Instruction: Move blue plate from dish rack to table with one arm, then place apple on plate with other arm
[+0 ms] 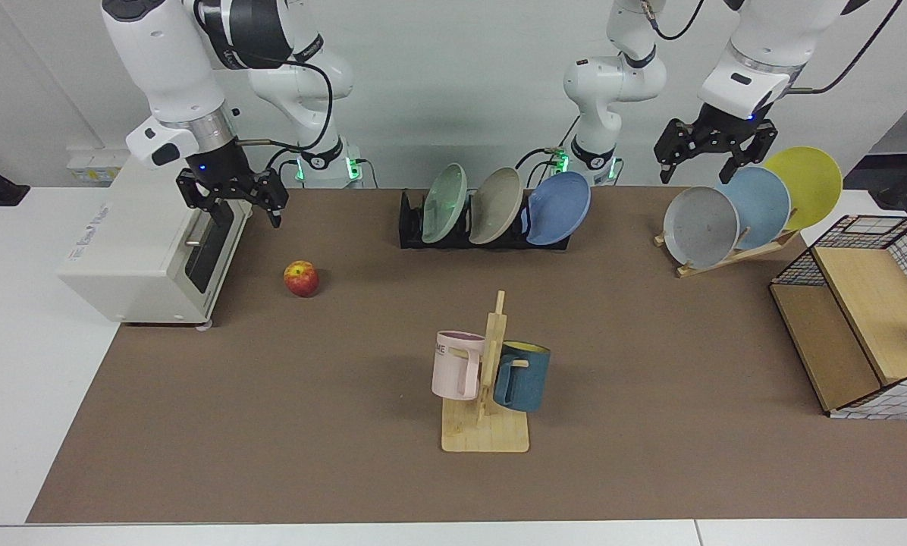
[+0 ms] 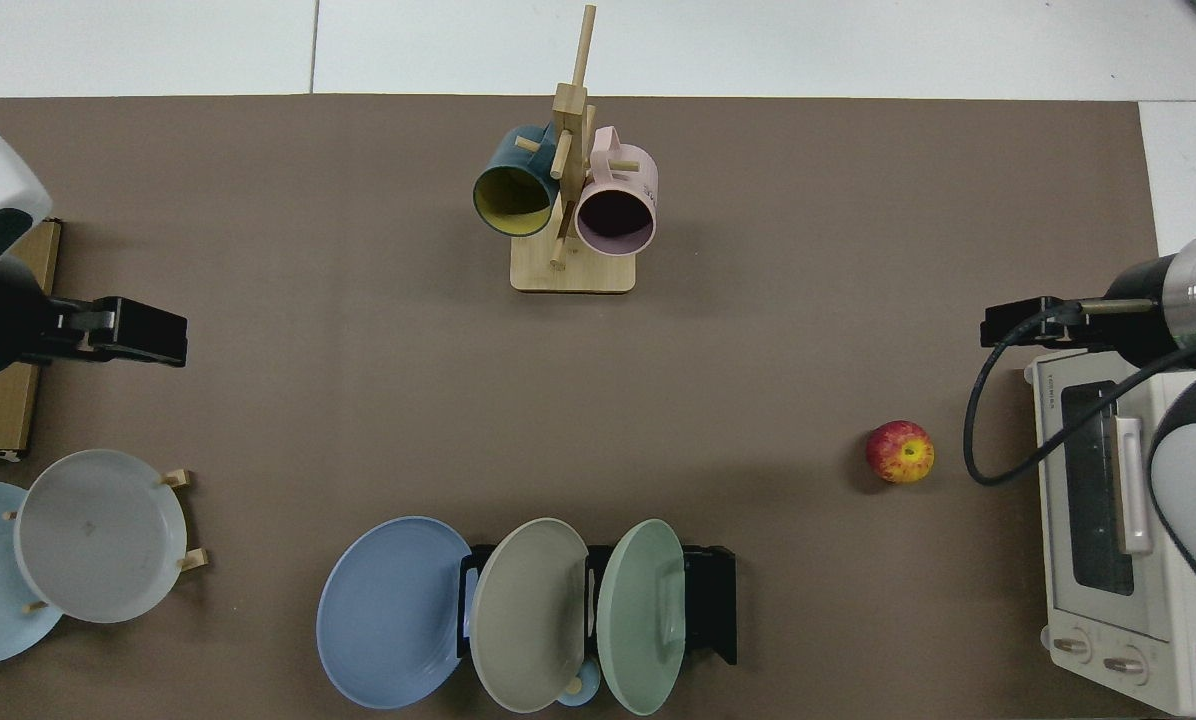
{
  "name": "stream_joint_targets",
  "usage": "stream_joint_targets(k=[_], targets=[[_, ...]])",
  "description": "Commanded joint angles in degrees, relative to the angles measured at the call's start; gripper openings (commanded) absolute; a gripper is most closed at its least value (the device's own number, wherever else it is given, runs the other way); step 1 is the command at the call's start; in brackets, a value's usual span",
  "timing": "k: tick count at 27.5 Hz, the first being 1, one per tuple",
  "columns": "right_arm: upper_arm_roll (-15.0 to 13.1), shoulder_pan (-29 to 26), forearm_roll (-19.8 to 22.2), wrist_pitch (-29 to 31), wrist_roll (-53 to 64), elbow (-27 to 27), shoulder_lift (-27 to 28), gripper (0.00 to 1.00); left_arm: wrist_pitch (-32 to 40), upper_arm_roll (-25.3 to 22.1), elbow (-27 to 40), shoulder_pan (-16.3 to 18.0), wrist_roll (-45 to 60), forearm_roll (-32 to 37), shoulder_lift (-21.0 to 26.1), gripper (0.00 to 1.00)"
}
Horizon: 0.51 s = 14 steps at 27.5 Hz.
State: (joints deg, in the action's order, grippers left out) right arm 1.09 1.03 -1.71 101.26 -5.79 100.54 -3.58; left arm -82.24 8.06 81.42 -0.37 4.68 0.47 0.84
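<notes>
— Brown matting covered the table [image 1: 271, 455], white borders at its edges. What stood on it?

— A white toaster oven [image 1: 150, 258] at the facing view's left, and a wire-and-wood box [image 1: 855, 318] at its right. The dish rack [image 1: 412, 227] sat at the back, holding a green plate [image 1: 444, 203], a beige plate [image 1: 496, 205] and the blue plate [image 1: 560, 208], which leaned at the end slot.

— And the arms?

— The right gripper [image 1: 240, 206] hung above the mat beside the oven, fingers spread apart and holding nothing. The left gripper [image 1: 715, 158] hovered near the wooden plate stand [image 1: 726, 258], fingers wide, also holding nothing.

— The apple?

— The apple [image 1: 301, 278] lay on the mat near the oven, below the right gripper and apart from it. A mug stand [image 1: 488, 425] stood in front.
</notes>
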Motion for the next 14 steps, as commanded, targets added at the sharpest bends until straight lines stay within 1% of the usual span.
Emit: stream_joint_targets(k=[1,5,8,14], targets=[[0.4,-0.8,-0.4,-0.4,-0.5,0.2,-0.2,1.00,0.2,0.6,1.5,0.7,-0.4,-0.9,-1.2,1.00],[0.1,-1.4,-0.1,-2.2,1.1,0.2,-0.3,1.00,0.1,0.6,1.5,0.5,-0.8,-1.0,-1.2,1.00],[0.3,-2.6,-0.4,-2.1,4.2,0.1,-0.3,1.00,0.1,0.6,1.4,0.1,-0.8,-0.7,-1.2,1.00],[0.2,-4.6,-1.4,-2.3,3.9,0.2,-0.3,1.00,0.0,0.4,1.6,0.0,-1.1,-0.9,-1.5,1.00]])
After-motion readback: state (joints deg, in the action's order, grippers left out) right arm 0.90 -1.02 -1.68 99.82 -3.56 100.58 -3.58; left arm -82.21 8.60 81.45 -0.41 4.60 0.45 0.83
